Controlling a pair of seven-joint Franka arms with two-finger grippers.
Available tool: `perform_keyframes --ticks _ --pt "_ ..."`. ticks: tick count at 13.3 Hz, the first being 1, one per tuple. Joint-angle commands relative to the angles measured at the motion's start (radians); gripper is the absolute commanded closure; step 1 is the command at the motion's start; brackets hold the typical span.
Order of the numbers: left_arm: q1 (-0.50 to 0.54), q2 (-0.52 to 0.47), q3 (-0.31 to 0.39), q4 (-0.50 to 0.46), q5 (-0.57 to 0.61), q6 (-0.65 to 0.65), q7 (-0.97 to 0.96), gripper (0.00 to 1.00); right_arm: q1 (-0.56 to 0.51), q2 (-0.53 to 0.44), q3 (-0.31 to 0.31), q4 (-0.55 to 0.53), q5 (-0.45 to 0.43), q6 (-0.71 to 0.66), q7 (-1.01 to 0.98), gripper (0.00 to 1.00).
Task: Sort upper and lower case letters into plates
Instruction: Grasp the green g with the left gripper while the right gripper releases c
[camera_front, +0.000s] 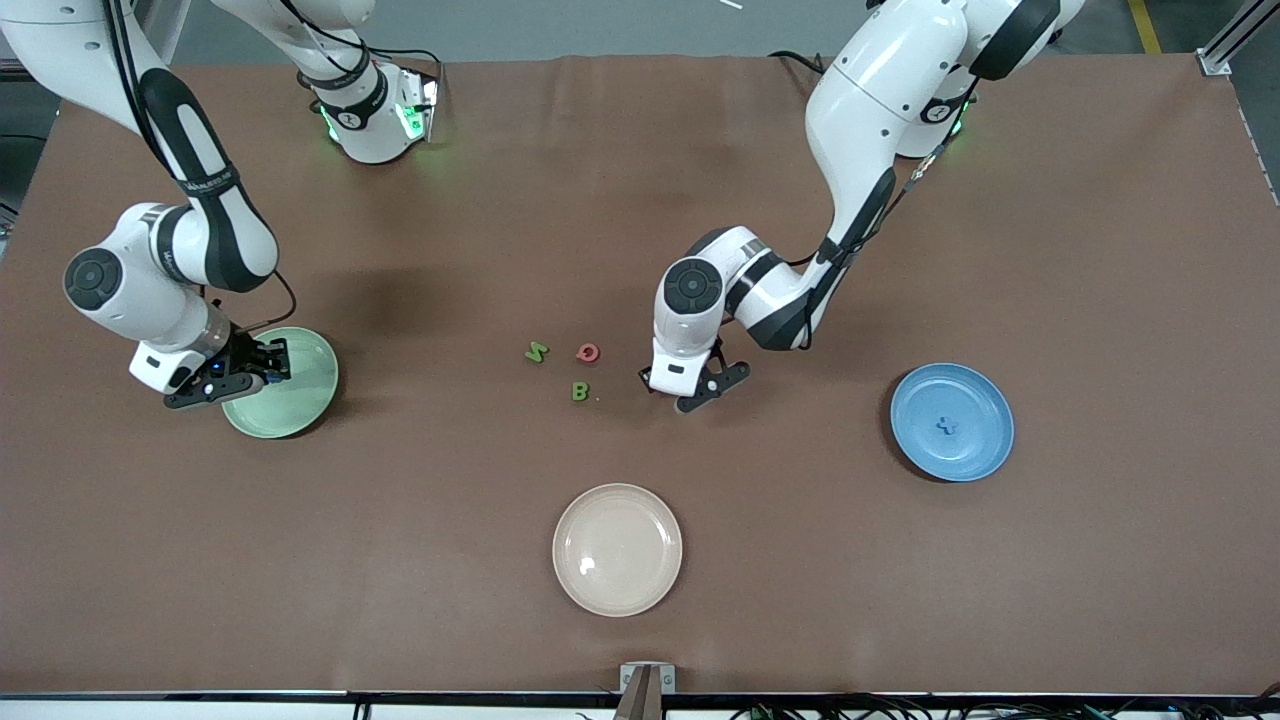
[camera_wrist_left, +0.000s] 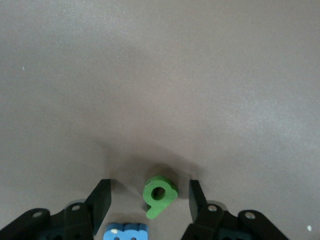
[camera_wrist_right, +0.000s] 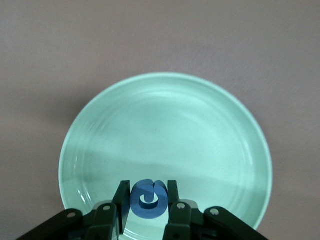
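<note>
Straddling green letter (camera_wrist_left: 160, 195), left claw (camera_wrist_left: 150, 200), right claw (camera_wrist_right: 146, 200) gripping blue C (camera_wrist_right: 147, 199)

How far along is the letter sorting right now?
Done: one blue letter lies in the blue plate. In hand: the right end effector holds a blue C over the pale green plate; the left end effector, fingers apart, straddles a green b. Left: five letters on the table.

A blue letter (camera_wrist_left: 126, 232) is cut off between the jaws.
</note>
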Motion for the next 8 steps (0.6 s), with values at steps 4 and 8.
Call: perform_keyframes --ticks 4,8 --pt "-0.014 0.007 0.011 0.014 -0.003 0.002 -0.004 0.47 -0.023 -0.001 0.021 -0.106 -0.009 0.119 -0.012 0.77" --pt "-0.002 0.005 0.011 0.014 -0.004 0.002 -0.009 0.79 -0.023 0.018 0.021 -0.126 -0.009 0.154 -0.009 0.69"
